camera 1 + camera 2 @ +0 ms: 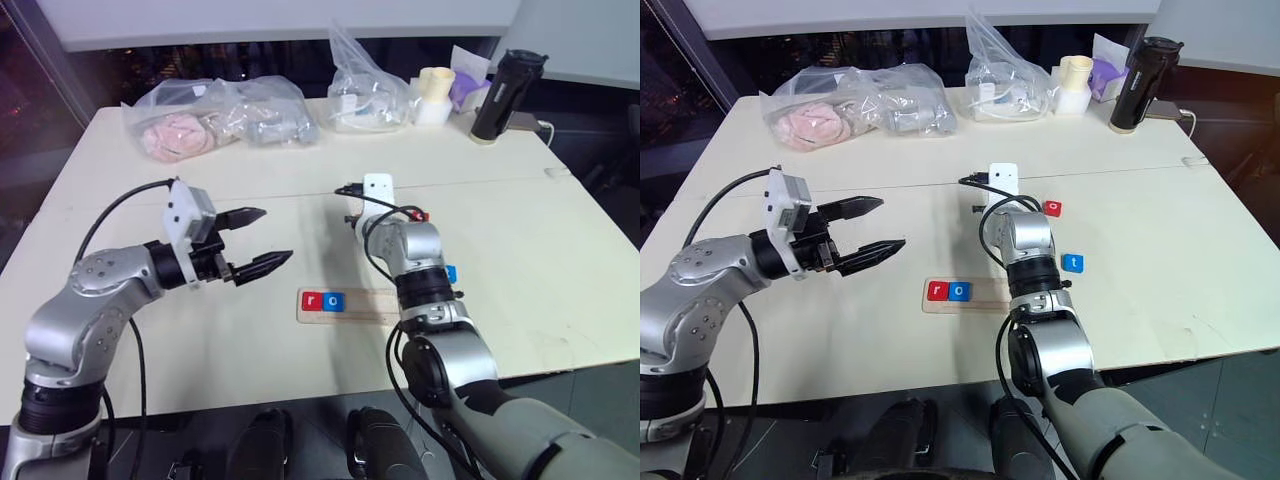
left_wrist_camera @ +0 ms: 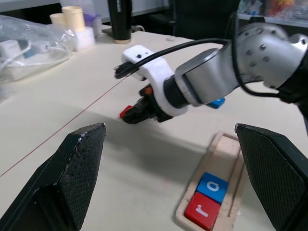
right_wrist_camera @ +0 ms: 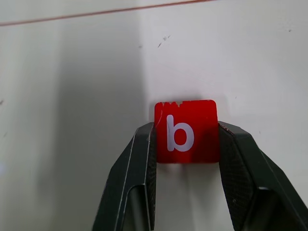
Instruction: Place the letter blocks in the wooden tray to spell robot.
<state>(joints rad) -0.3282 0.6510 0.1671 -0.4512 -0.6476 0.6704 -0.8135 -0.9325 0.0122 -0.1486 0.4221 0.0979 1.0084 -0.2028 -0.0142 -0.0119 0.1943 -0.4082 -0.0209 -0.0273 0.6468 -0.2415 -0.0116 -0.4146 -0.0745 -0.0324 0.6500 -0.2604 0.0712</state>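
I am watching the right tool (image 3: 185,139) pinching the red "b" block (image 3: 185,130) by its two opposite side edges, the block sitting flat on the pale tabletop (image 1: 560,250) beyond the wooden tray (image 1: 990,292). The left tool (image 1: 255,240) is hovering spread wide and carrying nothing, off to the tray's left.

The tray is lying near the tabletop's front edge with the red "r" block (image 2: 203,210) and the blue "o" block (image 2: 212,185) already seated side by side at its left end; the rest of the slot is standing bare. A blue block (image 1: 1072,262) and another red block (image 1: 1052,208) are waiting loose on the tabletop to the right of the right arm.

I am judging the tile to be light, rigid and smooth-faced, with rounded corners, so it may be slipping or twisting if gripped off-centre. The textured rubbery pads (image 3: 144,159) are helping; holding mid-edge looks soundest.
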